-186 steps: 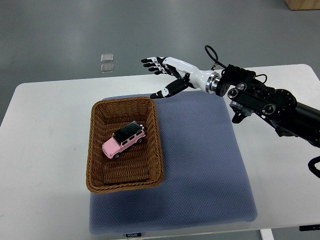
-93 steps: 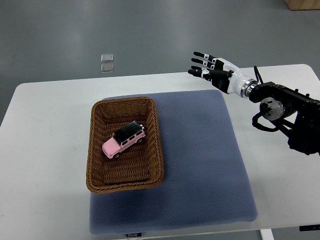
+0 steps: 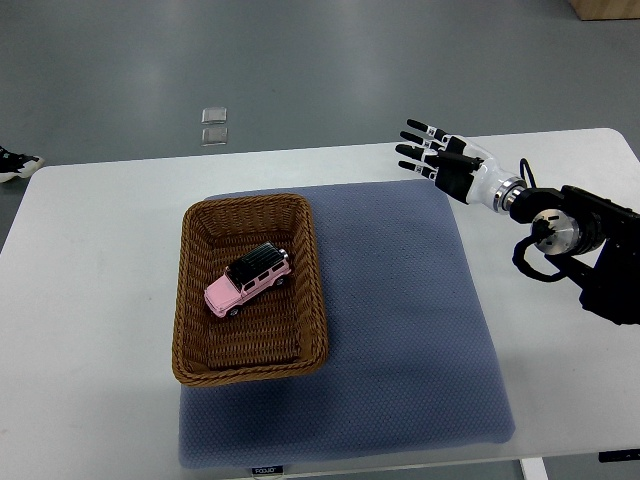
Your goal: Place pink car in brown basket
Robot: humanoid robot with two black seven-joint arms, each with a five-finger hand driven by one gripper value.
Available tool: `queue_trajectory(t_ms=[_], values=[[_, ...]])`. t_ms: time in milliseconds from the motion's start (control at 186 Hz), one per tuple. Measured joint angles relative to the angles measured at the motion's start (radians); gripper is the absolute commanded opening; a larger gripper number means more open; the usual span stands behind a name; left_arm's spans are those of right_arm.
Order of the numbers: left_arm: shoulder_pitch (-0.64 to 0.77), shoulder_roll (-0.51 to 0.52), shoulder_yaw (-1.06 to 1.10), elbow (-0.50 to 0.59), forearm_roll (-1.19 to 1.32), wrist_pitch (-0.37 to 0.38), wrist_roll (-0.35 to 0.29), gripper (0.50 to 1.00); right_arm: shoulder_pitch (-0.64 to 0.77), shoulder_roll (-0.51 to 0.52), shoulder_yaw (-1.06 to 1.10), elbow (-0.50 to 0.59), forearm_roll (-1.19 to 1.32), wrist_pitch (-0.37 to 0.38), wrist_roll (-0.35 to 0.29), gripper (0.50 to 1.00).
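The pink car (image 3: 248, 279), with a black roof, lies inside the brown wicker basket (image 3: 191, 300), roughly at its centre and angled diagonally. The basket stands on the left part of a blue-grey mat (image 3: 400, 310). My right hand (image 3: 432, 152) hovers over the far right corner of the mat, well away from the basket. Its fingers are spread straight and hold nothing. The right arm enters from the right edge. No left arm shows in the top view.
The mat lies on a white table (image 3: 90, 300). Two small clear squares (image 3: 213, 124) lie on the grey floor beyond the table. A shoe (image 3: 15, 163) shows at the left edge. A brown box corner (image 3: 605, 8) sits at the top right.
My right hand has pulled back from near the basket's far right corner to the right. The car has stayed put in the basket. A shoe appeared at the left edge.
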Motion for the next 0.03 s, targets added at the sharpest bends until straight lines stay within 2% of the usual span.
queue_trajectory(t_ms=[27], values=[[0.000,0.000,0.000,0.000,0.000,0.000,0.000,1.000,-0.001,-0.001,0.000,0.000,0.000,0.000,0.000,0.915]])
